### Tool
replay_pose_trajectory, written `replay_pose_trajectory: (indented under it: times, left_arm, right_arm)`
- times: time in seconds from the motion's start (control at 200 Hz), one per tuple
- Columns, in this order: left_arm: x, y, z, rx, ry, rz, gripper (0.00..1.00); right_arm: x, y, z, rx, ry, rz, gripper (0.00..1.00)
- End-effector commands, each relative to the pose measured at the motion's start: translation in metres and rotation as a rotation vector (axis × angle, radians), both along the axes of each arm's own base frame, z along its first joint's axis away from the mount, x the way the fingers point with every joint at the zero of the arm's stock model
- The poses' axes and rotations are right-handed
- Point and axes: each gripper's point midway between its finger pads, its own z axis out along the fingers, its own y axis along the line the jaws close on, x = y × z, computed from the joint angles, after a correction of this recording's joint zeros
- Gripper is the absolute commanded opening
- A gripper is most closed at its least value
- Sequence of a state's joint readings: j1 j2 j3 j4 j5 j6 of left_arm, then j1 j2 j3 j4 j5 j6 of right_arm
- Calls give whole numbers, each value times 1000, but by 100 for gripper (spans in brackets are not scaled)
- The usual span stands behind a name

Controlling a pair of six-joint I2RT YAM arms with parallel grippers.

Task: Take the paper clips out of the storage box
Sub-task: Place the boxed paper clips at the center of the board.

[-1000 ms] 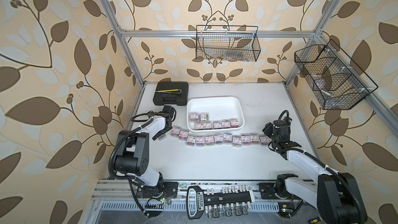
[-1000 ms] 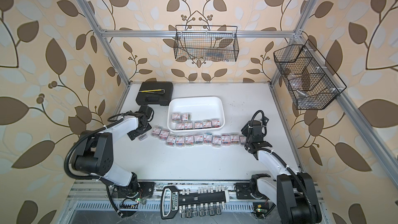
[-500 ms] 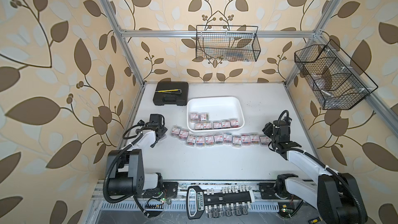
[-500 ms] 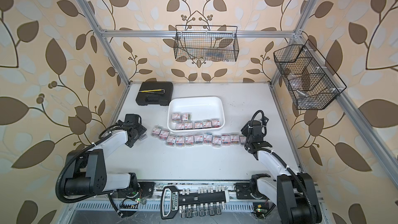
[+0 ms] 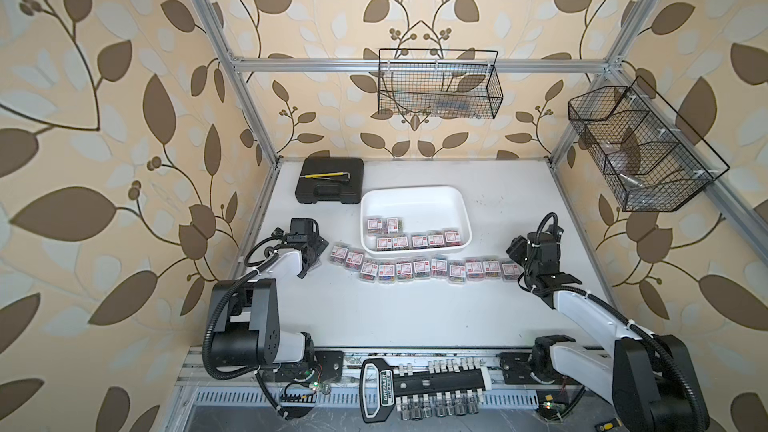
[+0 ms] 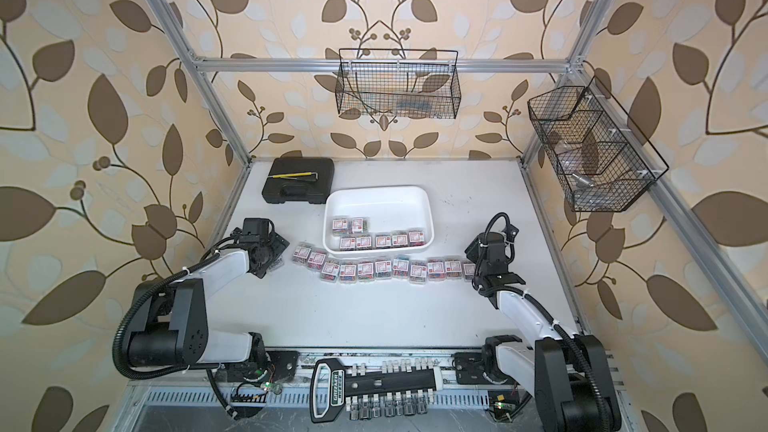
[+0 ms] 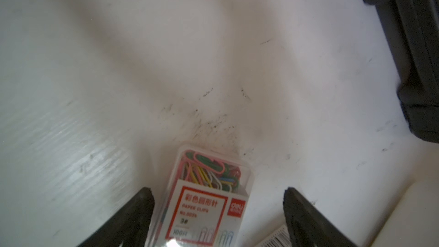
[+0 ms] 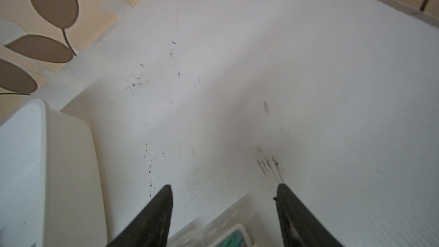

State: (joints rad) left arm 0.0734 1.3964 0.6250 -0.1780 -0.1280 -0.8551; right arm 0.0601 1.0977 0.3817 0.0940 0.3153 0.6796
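Note:
The white storage box (image 5: 415,192) (image 6: 378,192) stands mid-table with several boxes of paper clips (image 5: 417,239) along its near side. Several more clip boxes (image 5: 419,270) lie in a curved row on the table in front of it. My left gripper (image 5: 311,251) (image 7: 218,192) is at the row's left end. It is open around one clip box (image 7: 209,174) lying flat on the table, with a clear gap on one side. My right gripper (image 5: 515,257) (image 8: 223,188) hangs open over the clear box (image 8: 228,229) at the row's right end, beside the storage box wall (image 8: 59,162).
A black hard case (image 5: 328,187) (image 7: 415,55) with a yellow tool on it lies at the back left. Black wire baskets hang on the back wall (image 5: 436,85) and the right wall (image 5: 640,147). A socket rack (image 5: 419,384) lies along the front rail.
My left gripper has shifted slightly at the left end of the row, and its jaws have spread wider. The right arm has not moved.

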Motion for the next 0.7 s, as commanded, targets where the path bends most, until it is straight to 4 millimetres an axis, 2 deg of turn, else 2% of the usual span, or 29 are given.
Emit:
replay_pose_trajectory:
  times: [0.0, 0.125, 0.145, 0.255, 0.48, 0.695]
  left_arm:
    - [21, -5, 14, -26, -64, -29, 88]
    - [30, -11, 18, -39, -73, -79, 88]
    - [30, -13, 9, -46, -49, -90, 88]
    - [36, -16, 9, -52, -39, -125, 89]
    - [34, 7, 12, 56, 37, -62, 93]
    - [45, 11, 12, 70, 42, -46, 94]
  right_arm:
    - [4, -1, 12, -15, -30, -9, 70]
    - [5, -1, 12, -16, -29, -9, 70]
    - [5, -1, 12, -16, -30, -10, 70]
    - [4, -1, 12, -16, -31, -10, 70]
    - [4, -1, 12, -17, -29, -10, 70]
    - [5, -1, 12, -20, -30, -9, 70]
